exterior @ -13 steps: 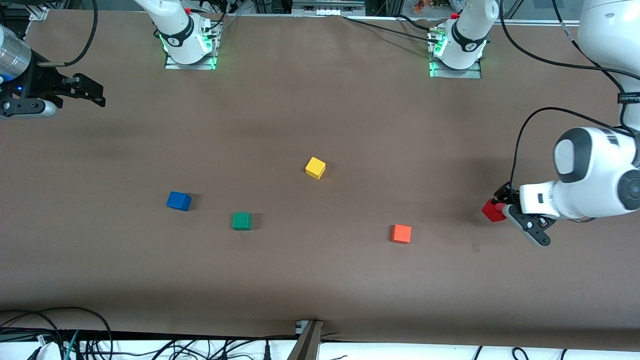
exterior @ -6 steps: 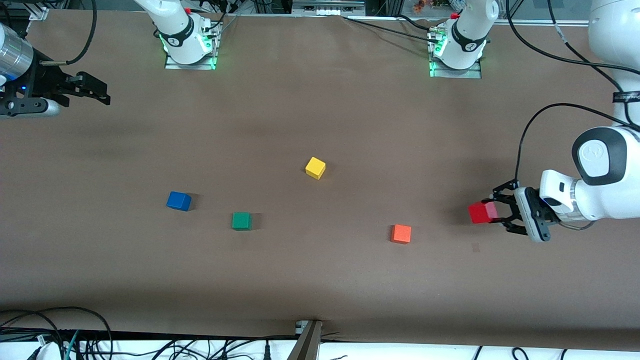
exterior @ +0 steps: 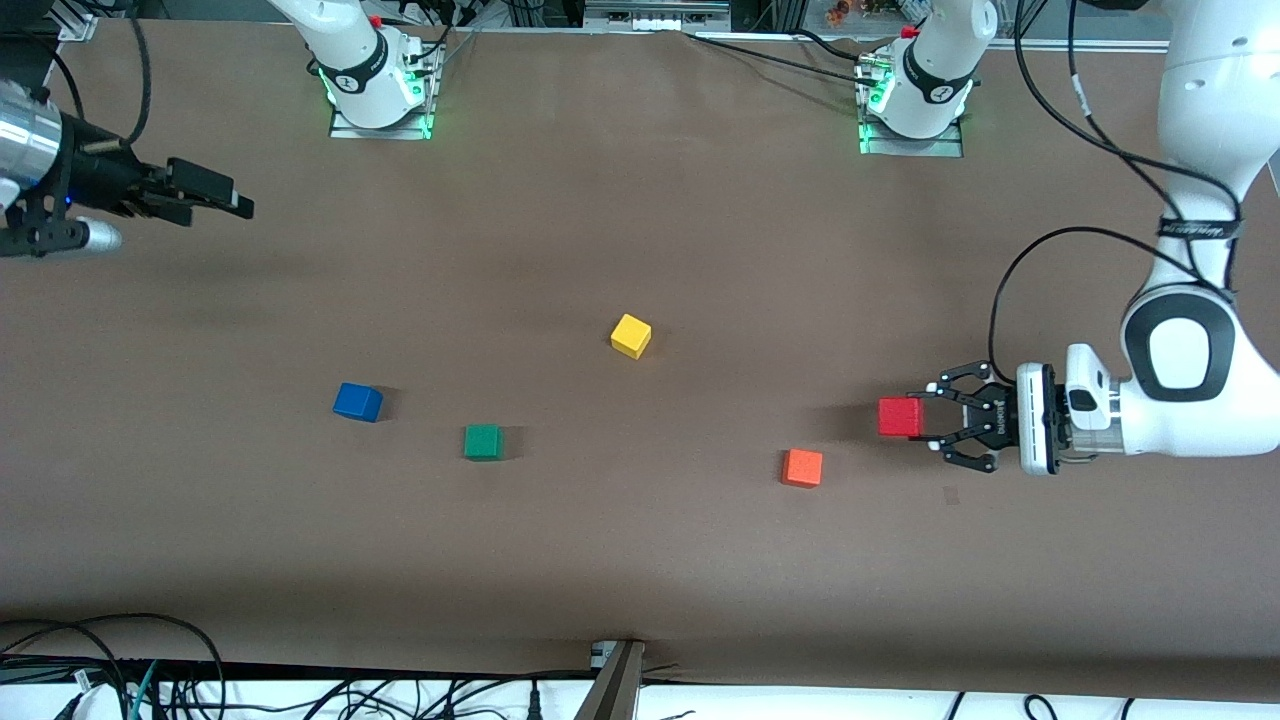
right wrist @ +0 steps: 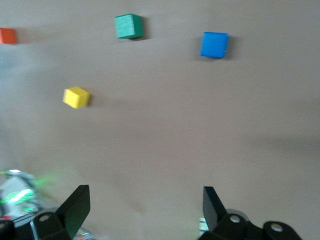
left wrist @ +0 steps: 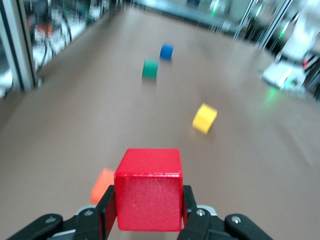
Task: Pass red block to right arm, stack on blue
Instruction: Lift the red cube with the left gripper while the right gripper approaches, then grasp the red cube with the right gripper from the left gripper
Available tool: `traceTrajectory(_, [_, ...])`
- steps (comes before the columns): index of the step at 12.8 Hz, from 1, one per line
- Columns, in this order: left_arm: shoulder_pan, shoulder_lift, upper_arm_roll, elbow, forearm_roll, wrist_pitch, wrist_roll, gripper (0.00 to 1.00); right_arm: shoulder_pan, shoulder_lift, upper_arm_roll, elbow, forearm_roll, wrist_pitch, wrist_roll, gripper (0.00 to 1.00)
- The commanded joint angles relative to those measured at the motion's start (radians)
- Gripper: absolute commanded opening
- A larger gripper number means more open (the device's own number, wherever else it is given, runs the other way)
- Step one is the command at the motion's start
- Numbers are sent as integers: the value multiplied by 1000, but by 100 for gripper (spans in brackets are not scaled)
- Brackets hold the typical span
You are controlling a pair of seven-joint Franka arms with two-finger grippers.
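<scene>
My left gripper (exterior: 918,418) is shut on the red block (exterior: 900,417) and holds it level above the table at the left arm's end, pointing toward the table's middle. In the left wrist view the red block (left wrist: 148,196) sits between the black fingers (left wrist: 106,207). The blue cube (exterior: 357,402) lies on the table toward the right arm's end; it also shows in the left wrist view (left wrist: 166,51) and the right wrist view (right wrist: 214,45). My right gripper (exterior: 238,205) is open and empty above the table at the right arm's end, its jaws wide apart (right wrist: 144,205).
A green cube (exterior: 483,441) lies beside the blue cube, toward the middle. A yellow cube (exterior: 630,335) sits mid-table. An orange cube (exterior: 802,467) lies on the table close to the held red block. Arm bases (exterior: 375,85) stand at the table's back edge.
My left gripper has turned level and carried the red block toward the table's middle. My right gripper has moved a little toward the middle too. The cubes on the table have not moved.
</scene>
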Motion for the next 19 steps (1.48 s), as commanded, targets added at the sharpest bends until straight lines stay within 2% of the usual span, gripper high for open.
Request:
traceTrajectory(1, [-21,83,-50,65,-181,-44,75,0,-9,113,-23,15,232,-2,6,100])
traceTrajectory(4, [-57,92,-152,63,-261,-52,69,0,39,210,1,12,387,16,6,100])
traceTrajectory(5, [-86,94,-168,51,-340,-55,69,0,64,236,3,12,460,35,5,100])
traceTrajectory(8, [-207,98,-176,56,-473,-56,52,0,197,287,4,7,675,163,-6,100])
traceTrajectory(12, [-335,97,-174,56,-646,-44,58,0,311,287,4,-8,893,384,8,100])
traceTrajectory(15, [-357,92,-174,57,-666,-12,58,0,324,284,4,-22,1002,415,8,100])
traceTrajectory(19, [-392,98,-174,56,-725,-3,56,0,359,286,6,-16,1041,449,0,100])
